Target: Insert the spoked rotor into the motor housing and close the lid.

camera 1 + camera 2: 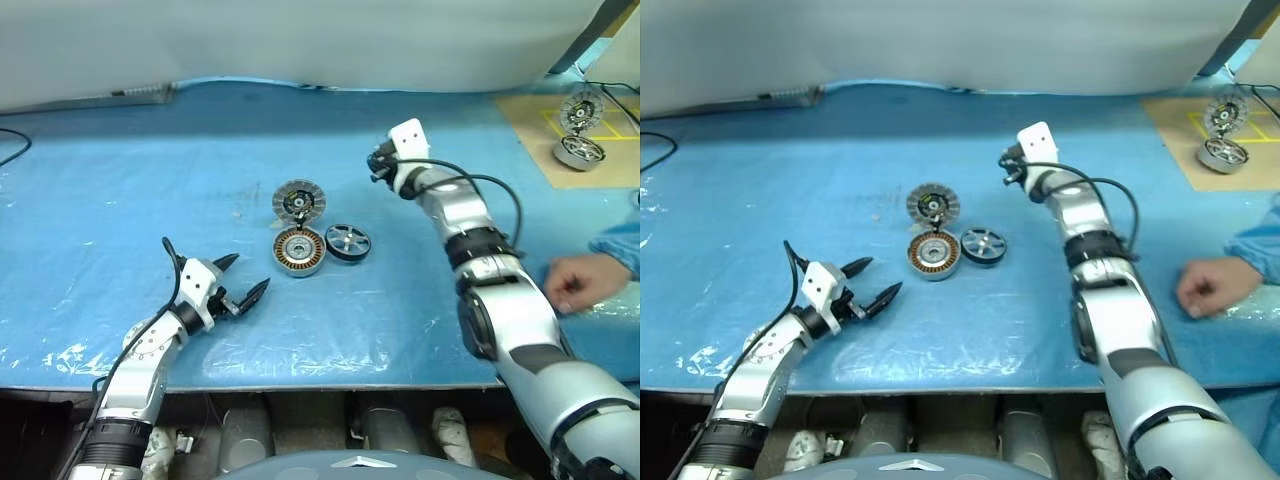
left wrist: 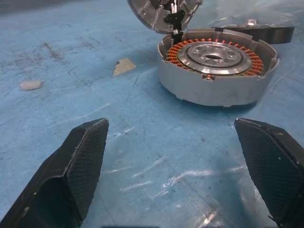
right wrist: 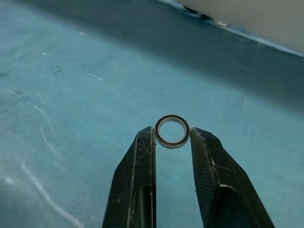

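Black right gripper [image 3: 172, 134] fingers are pinched on a small metal ring [image 3: 171, 131], raised at centre-right; the left gripper [image 1: 243, 279] is held spread, lower left.

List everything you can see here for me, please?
housing: one, silver with copper coils, mid-table
lid: one, grey finned, tilted behind the housing
rotor: one, dark spoked, right of the housing
small ring: one, dark-rimmed, between the right gripper's fingers
distant motor parts: two, silver, on a tan board at far right
table cover: one, blue
person's hand: one, resting at the right edge
left gripper: black, open, near the housing
right gripper: black, raised, shut on the small ring
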You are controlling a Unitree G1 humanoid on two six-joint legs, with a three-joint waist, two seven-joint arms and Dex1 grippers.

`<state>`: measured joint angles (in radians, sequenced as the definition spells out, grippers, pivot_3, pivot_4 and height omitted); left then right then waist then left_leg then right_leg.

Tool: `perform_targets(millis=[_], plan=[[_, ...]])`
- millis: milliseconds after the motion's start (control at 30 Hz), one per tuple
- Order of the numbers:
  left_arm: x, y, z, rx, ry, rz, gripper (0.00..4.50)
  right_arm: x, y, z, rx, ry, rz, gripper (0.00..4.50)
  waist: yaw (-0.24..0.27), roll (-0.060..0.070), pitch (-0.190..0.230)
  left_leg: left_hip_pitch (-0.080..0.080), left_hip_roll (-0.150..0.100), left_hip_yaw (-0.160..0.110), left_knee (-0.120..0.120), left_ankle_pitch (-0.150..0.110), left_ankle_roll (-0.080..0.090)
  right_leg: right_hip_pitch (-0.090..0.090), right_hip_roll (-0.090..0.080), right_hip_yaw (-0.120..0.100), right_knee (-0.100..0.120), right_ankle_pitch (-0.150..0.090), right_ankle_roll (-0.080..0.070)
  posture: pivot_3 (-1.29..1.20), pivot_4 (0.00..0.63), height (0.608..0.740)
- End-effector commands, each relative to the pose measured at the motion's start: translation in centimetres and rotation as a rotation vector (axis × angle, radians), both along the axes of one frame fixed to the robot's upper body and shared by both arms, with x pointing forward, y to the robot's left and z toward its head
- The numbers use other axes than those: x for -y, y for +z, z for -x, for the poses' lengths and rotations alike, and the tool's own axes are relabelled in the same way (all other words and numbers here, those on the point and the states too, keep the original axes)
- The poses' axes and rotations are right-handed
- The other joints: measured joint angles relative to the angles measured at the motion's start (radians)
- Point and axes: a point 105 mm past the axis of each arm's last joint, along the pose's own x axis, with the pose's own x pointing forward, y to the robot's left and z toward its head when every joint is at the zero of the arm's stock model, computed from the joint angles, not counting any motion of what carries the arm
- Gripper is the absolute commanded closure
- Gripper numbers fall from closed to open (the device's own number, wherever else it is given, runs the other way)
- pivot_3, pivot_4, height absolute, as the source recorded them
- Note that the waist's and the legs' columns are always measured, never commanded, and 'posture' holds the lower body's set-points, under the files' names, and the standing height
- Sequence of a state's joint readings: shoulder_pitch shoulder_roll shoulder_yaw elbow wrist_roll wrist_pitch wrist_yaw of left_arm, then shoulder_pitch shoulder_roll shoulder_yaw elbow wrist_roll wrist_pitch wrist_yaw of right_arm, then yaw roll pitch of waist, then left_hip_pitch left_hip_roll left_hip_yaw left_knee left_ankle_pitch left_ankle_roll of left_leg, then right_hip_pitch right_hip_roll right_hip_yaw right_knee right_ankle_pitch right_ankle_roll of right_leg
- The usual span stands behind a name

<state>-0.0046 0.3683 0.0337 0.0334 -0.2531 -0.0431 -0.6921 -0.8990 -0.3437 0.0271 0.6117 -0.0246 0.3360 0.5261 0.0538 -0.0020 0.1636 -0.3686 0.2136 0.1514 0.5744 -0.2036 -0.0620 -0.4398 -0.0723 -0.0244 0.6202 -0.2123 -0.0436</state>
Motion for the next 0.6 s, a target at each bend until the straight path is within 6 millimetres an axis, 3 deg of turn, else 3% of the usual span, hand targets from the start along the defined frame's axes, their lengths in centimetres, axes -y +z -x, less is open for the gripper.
perform_targets(millis=[33, 133, 233, 600], plan=[[-0.2, 1.4, -0.4, 0.058, 0.006, 0.002, 0.00, -2.1, 0.8, 4.6, -0.009, 0.216, 0.072, 3.85, 0.001, 0.000, 0.000, 0.000, 0.000, 0.000, 0.000, 0.000, 0.001, 0.000, 0.000, 0.000, -0.001, 0.000, 0.000, 0.00, 0.150, 0.740], [-0.3, 1.3, -0.5, 0.058, 0.005, 0.000, 0.00, -3.5, 0.1, 9.3, -0.057, 0.393, 0.117, 3.85, -0.002, 0.000, 0.001, 0.001, 0.000, 0.000, -0.003, -0.001, -0.001, 0.000, 0.001, 0.000, -0.003, 0.000, 0.001, 0.00, 0.150, 0.740], [-0.2, 1.1, -0.4, 0.051, -0.009, -0.004, 0.00, -4.9, -0.4, 11.6, -0.104, 0.464, 0.083, 3.85, -0.013, 0.000, 0.000, 0.002, 0.000, 0.000, -0.004, -0.001, -0.001, 0.001, 0.001, 0.002, -0.003, 0.000, 0.001, 0.00, 0.150, 0.740], [0.3, 0.6, -0.4, 0.028, -0.043, -0.016, 0.00, -10.3, -3.3, 12.0, -0.153, 0.472, 0.055, 3.85, -0.010, 0.000, 0.000, 0.005, 0.000, -0.001, -0.005, 0.000, -0.004, 0.002, 0.003, 0.003, -0.004, 0.000, 0.001, 0.00, 0.150, 0.740]])
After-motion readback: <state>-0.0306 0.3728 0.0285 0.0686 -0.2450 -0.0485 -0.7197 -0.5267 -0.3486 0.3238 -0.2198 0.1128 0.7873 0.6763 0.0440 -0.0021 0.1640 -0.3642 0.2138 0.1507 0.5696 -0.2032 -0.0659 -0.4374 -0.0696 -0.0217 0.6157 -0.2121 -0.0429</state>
